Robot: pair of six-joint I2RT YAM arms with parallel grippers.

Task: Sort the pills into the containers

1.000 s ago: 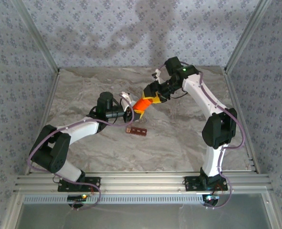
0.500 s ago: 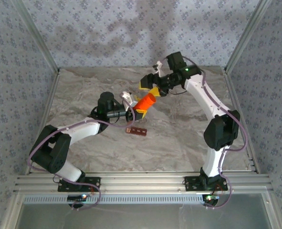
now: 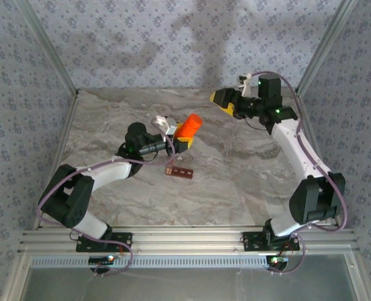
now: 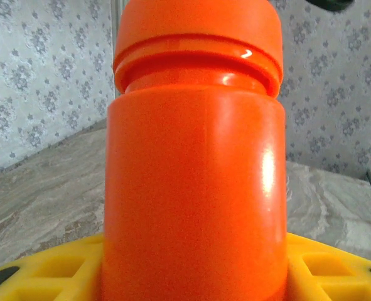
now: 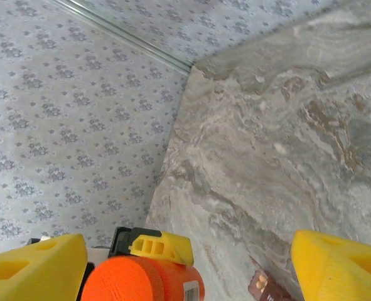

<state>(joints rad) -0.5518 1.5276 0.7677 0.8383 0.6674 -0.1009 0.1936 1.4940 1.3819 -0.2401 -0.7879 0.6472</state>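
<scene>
Marbled tabletop [image 3: 235, 182] is bearing a dark red-brown four-compartment strip [image 3: 179, 172] just near-side of the left gripper [image 3: 177, 137] clenching an orange cylindrical bottle [image 3: 188, 125]; right gripper [image 3: 226, 100] is gaping, farther.

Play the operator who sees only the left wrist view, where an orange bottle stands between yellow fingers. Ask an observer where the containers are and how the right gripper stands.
Operator: Where is the compartment strip?
Observer: The containers lie flat on the table, just nearer the arm bases than the left gripper and its orange bottle.
Operator: And the right gripper?
Observer: The right gripper is open and empty, apart from the bottle, toward the table's far right corner.
</scene>
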